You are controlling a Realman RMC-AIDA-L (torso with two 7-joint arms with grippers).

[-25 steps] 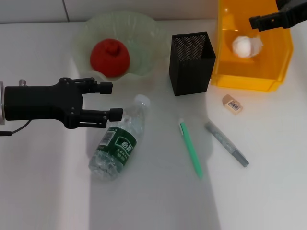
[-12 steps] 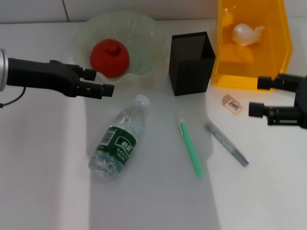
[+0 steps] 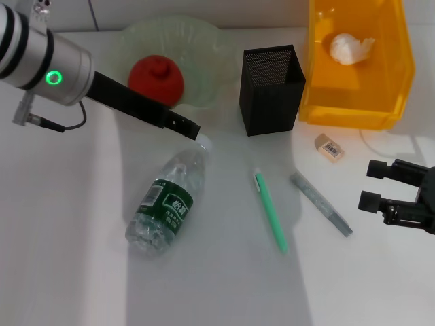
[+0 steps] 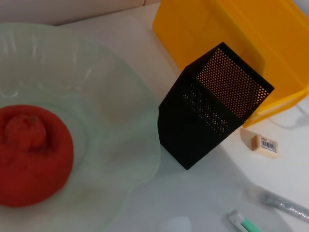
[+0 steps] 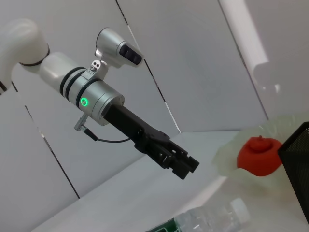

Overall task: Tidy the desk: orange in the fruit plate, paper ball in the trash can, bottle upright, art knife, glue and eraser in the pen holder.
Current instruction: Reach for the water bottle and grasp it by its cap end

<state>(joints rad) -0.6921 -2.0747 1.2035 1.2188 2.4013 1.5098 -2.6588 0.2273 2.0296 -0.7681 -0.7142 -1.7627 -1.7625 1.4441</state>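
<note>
The orange [image 3: 155, 81] lies in the fruit plate [image 3: 204, 41] at the back left. The paper ball [image 3: 350, 47] rests inside the trash can [image 3: 353, 112] at the back right. The bottle [image 3: 166, 204] lies on its side, white cap towards the plate. My left gripper [image 3: 187, 127] reaches down from the upper left and hangs open just above that cap. Between plate and bin stands the pen holder [image 3: 272, 88], empty as the left wrist view shows it [image 4: 212, 111]. The eraser [image 3: 329, 148], the green art knife [image 3: 271, 210] and the grey glue [image 3: 321, 203] lie on the desk. My right gripper [image 3: 372, 185] is open and empty, right of the glue.
White desk with a tiled wall behind. A thin cable loops on the desk near the trash can's front right corner [image 3: 387, 139]. The right wrist view shows the left arm [image 5: 96, 96] above the bottle [image 5: 212, 217].
My left gripper came down, turned and swung right to above the bottle's cap. My right gripper left the trash can, where the paper ball stays, and came down to the right of the eraser.
</note>
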